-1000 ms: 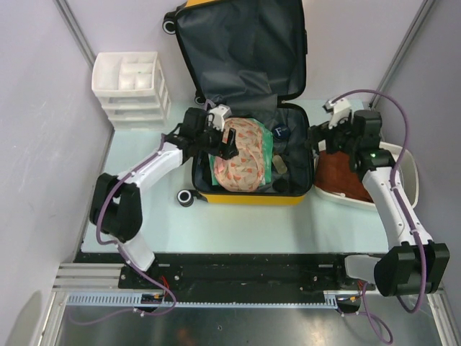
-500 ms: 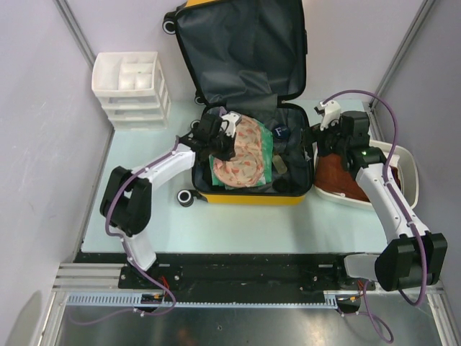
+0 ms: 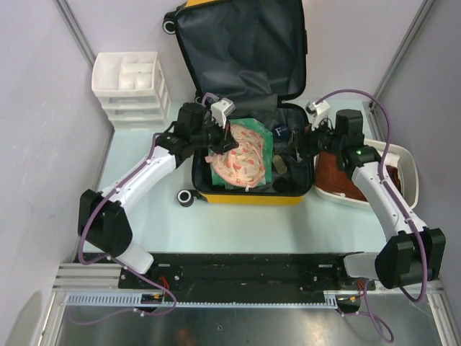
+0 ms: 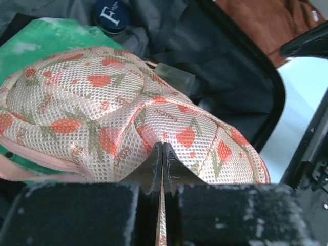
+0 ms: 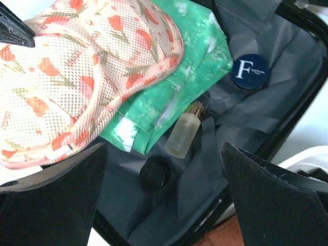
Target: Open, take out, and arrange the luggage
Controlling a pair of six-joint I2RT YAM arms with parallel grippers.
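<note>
To the left of your left gripper (image 3: 225, 138), well apart from it, stands the white drawer unit (image 3: 130, 86). The left gripper itself is clenched. In the left wrist view its two fingers (image 4: 146, 171) are pressed together on the edge of a mesh pouch (image 4: 128, 118) with a red and green flower print, and the pouch spreads away in front of them. Under the pouch, on the side far from the fingers, lies a green cloth (image 4: 46, 38). Beyond it is a dark blue round lid (image 4: 110, 15) with a white letter F.

The yellow suitcase (image 3: 245, 197) lies open on the table beneath both grippers. Its grey-lined lid is turned back on the far side, and its base sits between your two arms.

Your right gripper (image 3: 297, 149) hangs over the right part of this base, released, with its jaws wide apart and nothing between them. Below it, in the right wrist view, a small clear bottle (image 5: 184, 134) lies on the lining just beside the edge of the green cloth, and a black cap (image 5: 154, 174) is near the bottle. To the right of this gripper, outside the suitcase, the white tub (image 3: 408, 160) holds a brown cloth (image 3: 335, 176)
</note>
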